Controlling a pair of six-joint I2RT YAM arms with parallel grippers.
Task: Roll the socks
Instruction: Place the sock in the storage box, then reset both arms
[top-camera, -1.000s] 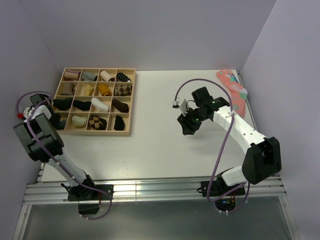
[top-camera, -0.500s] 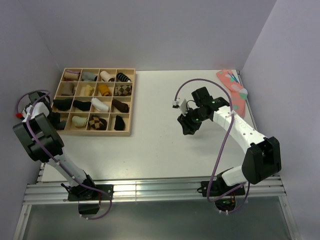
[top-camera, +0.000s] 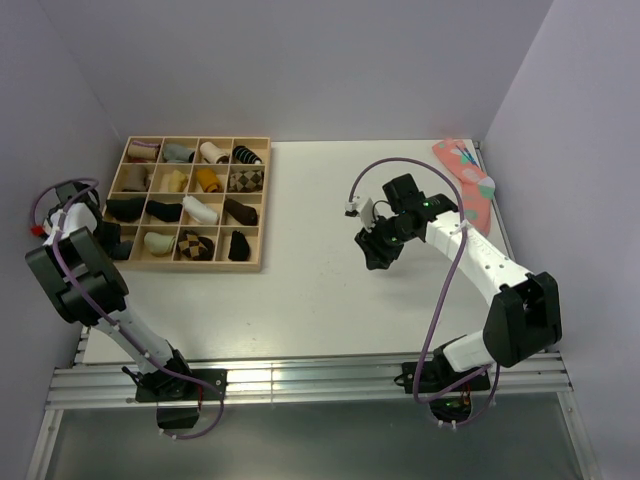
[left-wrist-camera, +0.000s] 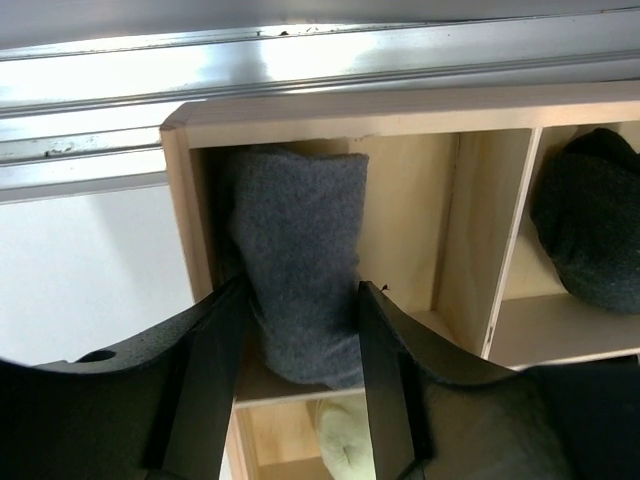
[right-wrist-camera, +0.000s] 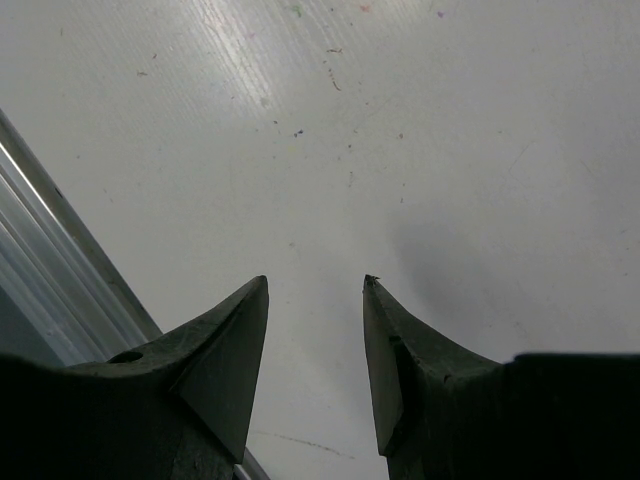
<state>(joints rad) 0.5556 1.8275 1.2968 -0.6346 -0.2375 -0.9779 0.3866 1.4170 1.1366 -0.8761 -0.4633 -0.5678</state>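
Two grippers over the white table (top-camera: 320, 300). At 3 o'clock, right gripper (right-wrist-camera: 315, 285): fingers wide apart, nothing between them, same spot as a second ago. At 9 o'clock, left gripper (left-wrist-camera: 300, 290): moved a tiny bit outward since then, fingers opening, letting go of the grey socks (left-wrist-camera: 295, 220), rolled up, in the wooden tray's (left-wrist-camera: 300, 115) 7 o'clock corner box.

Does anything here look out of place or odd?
One thing: a salmon-pink dotted sock lies flat and unrolled at the white table's far right edge, away from the wooden divided tray where the other socks sit rolled in compartments.
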